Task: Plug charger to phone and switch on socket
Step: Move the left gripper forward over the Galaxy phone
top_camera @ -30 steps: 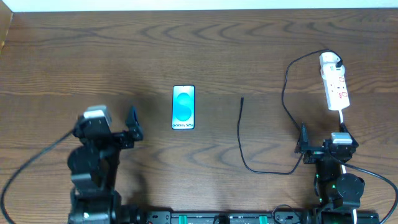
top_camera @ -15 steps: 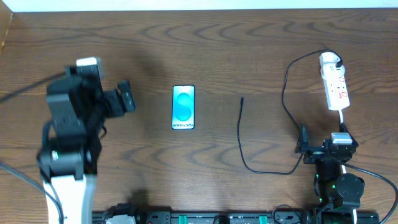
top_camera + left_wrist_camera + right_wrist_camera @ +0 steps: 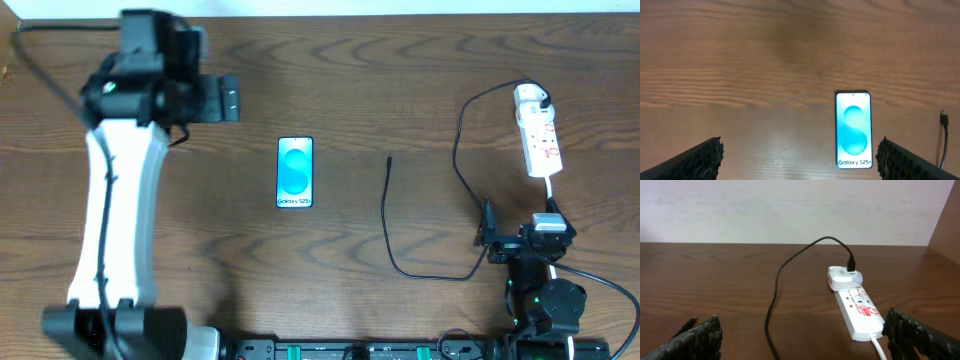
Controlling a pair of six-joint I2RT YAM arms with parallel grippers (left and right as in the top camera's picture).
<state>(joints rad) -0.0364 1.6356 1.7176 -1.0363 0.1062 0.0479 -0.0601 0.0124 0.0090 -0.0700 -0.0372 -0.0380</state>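
Note:
The phone (image 3: 295, 172) lies flat in the middle of the table, cyan screen up; it also shows in the left wrist view (image 3: 853, 130). The charger cable (image 3: 388, 215) is black and loops from its loose plug tip (image 3: 389, 159) to the white adapter head (image 3: 531, 97) on the socket strip (image 3: 540, 140). The right wrist view shows the cable (image 3: 777, 285), adapter (image 3: 845, 276) and socket strip (image 3: 858, 310). My left gripper (image 3: 225, 99) is open and empty, high above the table up-left of the phone. My right gripper (image 3: 488, 232) is open and empty, near the front right edge.
The strip's white cord (image 3: 551, 192) runs toward my right arm's base. A pale wall borders the table's far edge (image 3: 790, 210). The wooden tabletop (image 3: 400, 80) extends around the phone.
My left arm has swung toward the far side of the table, its gripper now up-left of the phone. The right arm, phone and cable have not moved.

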